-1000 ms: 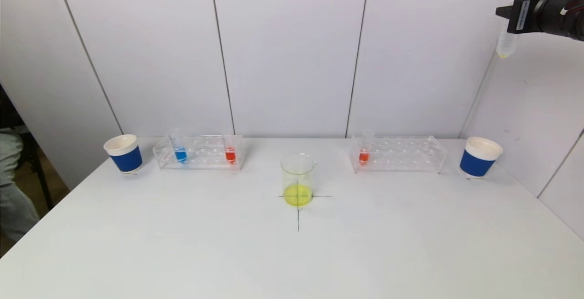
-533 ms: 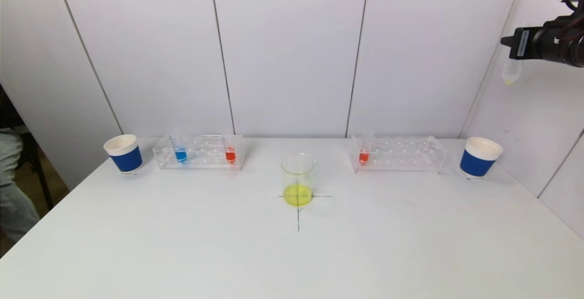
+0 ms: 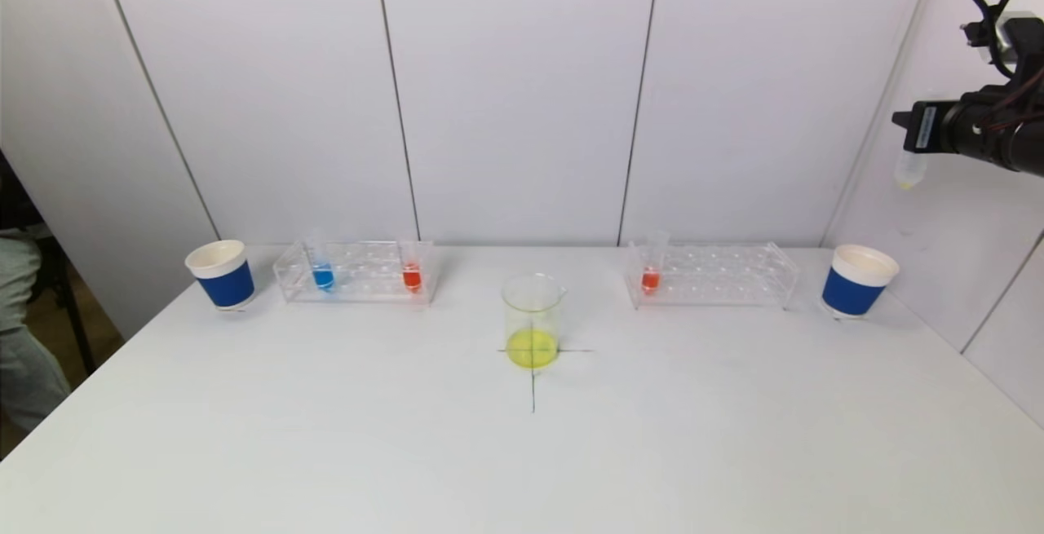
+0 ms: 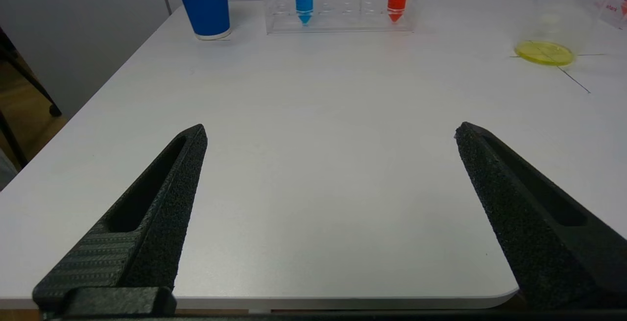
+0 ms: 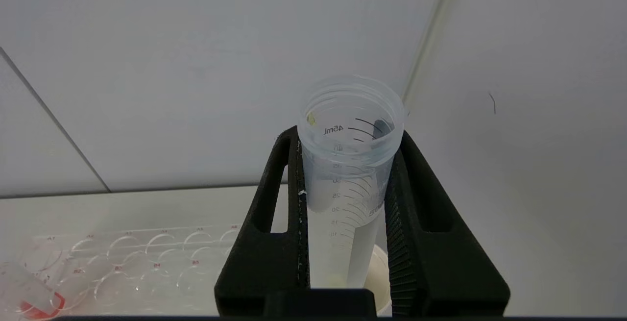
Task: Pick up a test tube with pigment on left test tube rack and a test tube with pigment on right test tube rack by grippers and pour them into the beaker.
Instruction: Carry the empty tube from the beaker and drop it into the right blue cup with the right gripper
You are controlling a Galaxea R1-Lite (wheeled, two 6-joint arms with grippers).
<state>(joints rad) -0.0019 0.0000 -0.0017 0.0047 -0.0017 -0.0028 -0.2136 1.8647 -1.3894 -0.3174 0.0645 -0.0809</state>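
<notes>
High at the far right, my right gripper point(image 3: 912, 130) is shut on a nearly empty clear test tube point(image 3: 909, 169) with a trace of yellow at its tip. It hangs upright above the right blue cup point(image 3: 858, 281). In the right wrist view the tube point(image 5: 343, 198) sits between the black fingers point(image 5: 274, 223), mouth facing the camera. The beaker point(image 3: 533, 322) holds yellow liquid at the table's middle. The left rack point(image 3: 359, 285) carries a blue tube point(image 3: 322, 273) and a red tube point(image 3: 412, 275). The right rack point(image 3: 718, 275) carries a red tube point(image 3: 651, 275). My left gripper point(image 4: 330, 130) is open over the table's near edge.
A second blue paper cup point(image 3: 222, 275) stands left of the left rack. A black cross point(image 3: 533, 387) is drawn under the beaker. White wall panels close the back and the right side. Someone's leg point(image 3: 20, 338) shows at the far left, off the table.
My right gripper has come down with the near-empty tube, lower over the right cup. Nothing on the table has moved.
</notes>
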